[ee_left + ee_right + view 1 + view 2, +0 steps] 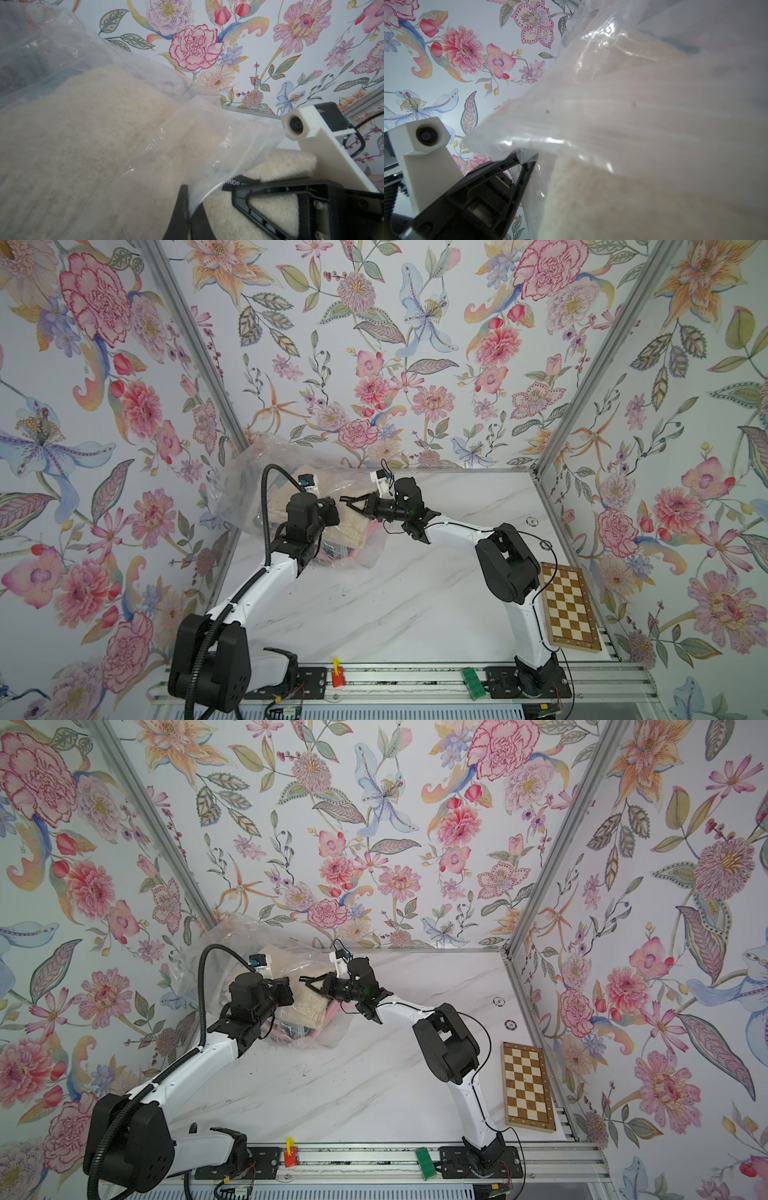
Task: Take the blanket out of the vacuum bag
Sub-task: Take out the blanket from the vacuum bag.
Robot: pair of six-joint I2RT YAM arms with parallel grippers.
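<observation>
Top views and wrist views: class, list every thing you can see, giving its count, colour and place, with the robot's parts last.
vacuum bag: one, transparent, table's far left corner
blanket: one seen, beige, inside the bag
pink fabric: one patch, pink, in the bag beside the blanket
chessboard: one, brown and cream, table's right edge
round tokens: two, pale and dark, beyond the chessboard
small piece: one, red and yellow, front rail
green block: one, green, front rail
table: one, white marble
walls: three, floral
arms: two, white and black, reaching to the bag
left end effector: black, shut on the bag's edge
right end effector: black, shut, at the blanket; contents unclear
</observation>
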